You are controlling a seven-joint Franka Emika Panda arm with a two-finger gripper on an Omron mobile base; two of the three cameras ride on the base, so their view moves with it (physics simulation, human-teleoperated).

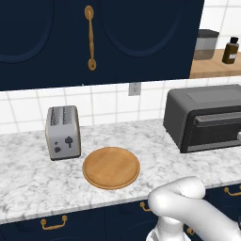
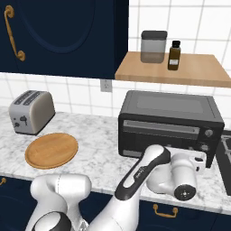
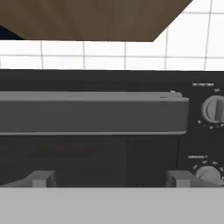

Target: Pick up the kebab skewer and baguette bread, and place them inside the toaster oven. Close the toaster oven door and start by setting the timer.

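Pincer spread wide, holding nothing — facing toaster oven door, shut; handle just ahead.

Toaster, round wooden board, closed toaster oven, marble counter

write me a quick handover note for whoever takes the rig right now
Gripper: open, holding nothing, facing the toaster oven door close up, level with its bar handle.
Toaster oven: on the counter at the right, door shut. Two knobs sit right of the door.
Round wooden board: bare, beside the silver toaster.
Kebab skewer and baguette bread: can't spot them on the counter; through the dark glass I can't tell what is inside.
Done: door closed. Left: confirm both foods are inside, then set the timer knob.
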